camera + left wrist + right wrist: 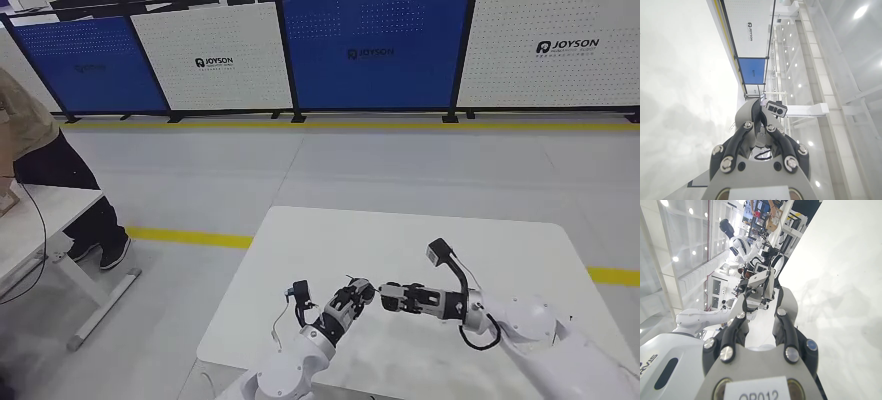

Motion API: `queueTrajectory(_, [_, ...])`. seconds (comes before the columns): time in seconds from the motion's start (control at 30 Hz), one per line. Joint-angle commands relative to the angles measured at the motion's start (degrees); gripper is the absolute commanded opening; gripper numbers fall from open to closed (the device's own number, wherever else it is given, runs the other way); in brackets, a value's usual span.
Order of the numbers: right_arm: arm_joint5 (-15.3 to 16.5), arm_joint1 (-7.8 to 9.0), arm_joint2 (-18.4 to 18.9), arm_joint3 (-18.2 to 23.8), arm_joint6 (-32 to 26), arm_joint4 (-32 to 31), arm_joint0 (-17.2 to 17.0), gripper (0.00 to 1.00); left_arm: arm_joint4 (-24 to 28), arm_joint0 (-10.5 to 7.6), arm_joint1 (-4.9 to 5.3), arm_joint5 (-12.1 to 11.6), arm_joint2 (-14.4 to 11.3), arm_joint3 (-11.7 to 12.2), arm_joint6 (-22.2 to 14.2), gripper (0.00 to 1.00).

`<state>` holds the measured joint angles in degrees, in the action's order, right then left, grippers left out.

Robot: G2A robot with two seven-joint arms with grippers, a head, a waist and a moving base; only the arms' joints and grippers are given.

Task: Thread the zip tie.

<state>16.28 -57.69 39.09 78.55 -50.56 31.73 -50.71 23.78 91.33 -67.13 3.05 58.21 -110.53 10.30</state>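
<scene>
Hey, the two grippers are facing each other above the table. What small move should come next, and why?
Probably close the right gripper now on the end of the zip tie. The left gripper looks shut on the zip tie, whose thin end sticks out past its fingertips toward the right gripper, which is open and seems to have its fingertips at that end already.

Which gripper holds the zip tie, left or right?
The left gripper: its fingers are shut on the thin black zip tie, while the right gripper stands open.
</scene>
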Motion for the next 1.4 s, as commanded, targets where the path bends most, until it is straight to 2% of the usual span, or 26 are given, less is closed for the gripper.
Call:
queueTrajectory(0.0, [-0.1,-0.2,0.2,-0.1,-0.2,-0.2,-0.1,0.25,-0.2,0.11,-0.06,-0.1,0.1,0.0,0.0,0.0])
queueTrajectory(0.07, [-0.3,-0.43,0.4,-0.3,-0.6,-0.2,-0.1,0.18,-0.4,0.22,-0.14,-0.2,0.1,0.0,0.1,0.0])
queueTrajectory(0.1, [-0.3,-0.53,0.5,-0.4,-0.7,-0.2,-0.2,0.06,-0.5,0.26,-0.17,-0.2,0.2,0.0,0.2,0.0])
queueTrajectory(0.13, [-0.3,-0.63,0.6,-0.5,-0.8,-0.2,-0.2,0.0,-0.6,0.31,-0.2,-0.3,0.2,-0.1,0.2,0.0])
queueTrajectory(0.4, [-0.6,-1.31,1.7,-1.1,-2.2,-0.6,-0.6,0.0,-1.6,0.64,-0.56,-0.9,0.2,-0.1,1.0,0.0])
queueTrajectory(0.43, [-0.6,-1.35,1.9,-1.2,-2.4,-0.7,-0.6,0.0,-1.1,0.71,-0.65,-1.0,0.1,-0.1,1.2,0.33])
queueTrajectory(0.47, [-0.7,-1.39,2.0,-1.2,-2.6,-0.7,-0.7,0.0,-0.9,0.7,-0.68,-1.0,0.1,0.0,1.3,1.0])
queueTrajectory(0.63, [-0.8,-1.46,3.4,-1.2,-3.2,-0.9,-1.4,0.0,-0.9,0.7,-0.68,-1.0,0.1,0.0,1.3,1.0])
queueTrajectory(0.87, [-0.8,-1.46,3.4,-1.2,-3.2,-0.9,-1.4,0.0,-0.9,0.7,-0.68,-1.0,0.1,0.0,1.3,1.0])
queueTrajectory(0.93, [-0.8,-1.47,3.4,-1.1,-3.1,-1.0,-1.5,0.0,-0.9,0.47,-0.74,-1.2,-0.1,0.5,0.3,1.0])
queueTrajectory(1.1, [-0.5,-1.46,4.5,-0.4,-5.9,0.0,-2.6,0.0,-0.5,-0.28,-0.9,-4.6,0.1,2.8,-3.0,1.0])
queueTrajectory(1.2, [-2.0,-1.25,5.7,-1.0,-9.2,1.5,-2.6,0.0,-2.6,-0.73,-1.02,-9.5,1.1,3.9,-1.5,1.0])
queueTrajectory(1.37, [-2.3,-1.16,6.4,-1.5,-9.4,2.0,-2.7,0.0,-2.6,-0.73,-1.02,-9.5,1.1,3.9,-1.5,1.0])
